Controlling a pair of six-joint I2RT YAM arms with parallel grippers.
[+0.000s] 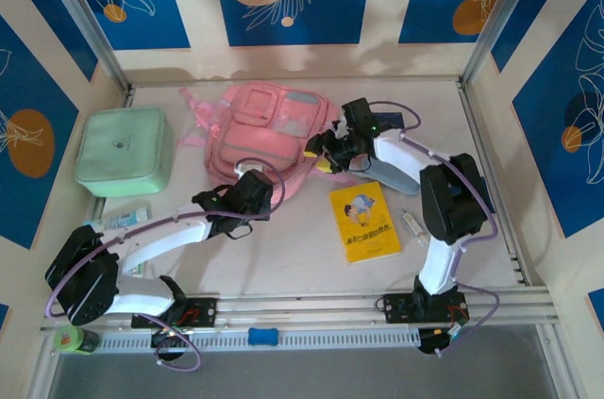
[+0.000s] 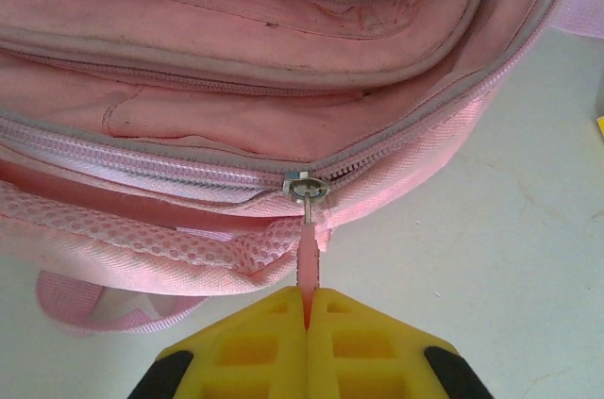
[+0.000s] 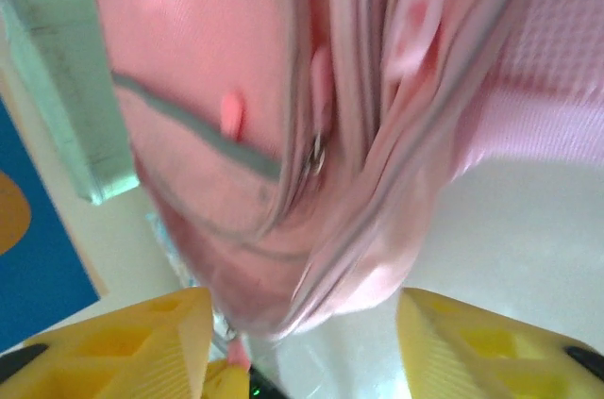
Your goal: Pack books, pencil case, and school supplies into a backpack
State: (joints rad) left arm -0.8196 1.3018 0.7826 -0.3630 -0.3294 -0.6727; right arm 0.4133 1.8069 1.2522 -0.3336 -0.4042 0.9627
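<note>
Robot lab test cell: pale surface point(image 1: 283, 262) fenced by aluminium posts point(image 1: 83, 22) at 11 and 1 o'clock, blue leaf-print backdrop panels point(image 1: 330, 3) at 12, extrusion rail point(image 1: 311, 308) at 6 with arm bases point(image 1: 181, 312) bolted on.

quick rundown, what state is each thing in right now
backpack, lying flat on table
left claw, shut on zip pull
right claw, open, at the backpack
yellow book, closed, flat on table
green box, lid on
</note>
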